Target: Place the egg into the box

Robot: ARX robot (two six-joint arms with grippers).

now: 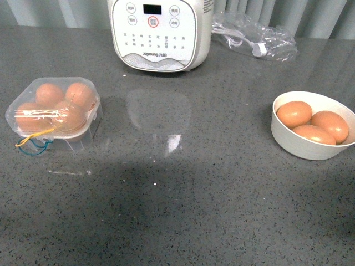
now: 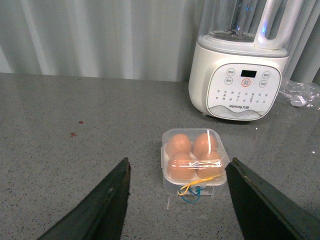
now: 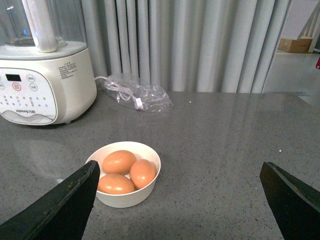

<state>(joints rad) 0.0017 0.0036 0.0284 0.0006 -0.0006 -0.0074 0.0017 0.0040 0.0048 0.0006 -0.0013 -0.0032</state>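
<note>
The box, a clear plastic carton with blue and yellow wire loops, sits at the left of the table. Its lid is down over several brown eggs that fill its cells. Three more brown eggs lie in a white bowl at the right. Neither arm shows in the front view. My left gripper is open and empty, back from the box. My right gripper is open and empty, with the bowl and its eggs near its one finger.
A white Joyoung blender stands at the back middle and also shows in the left wrist view and the right wrist view. A clear bag with a white cable lies at the back right. Grey curtains hang behind the table.
</note>
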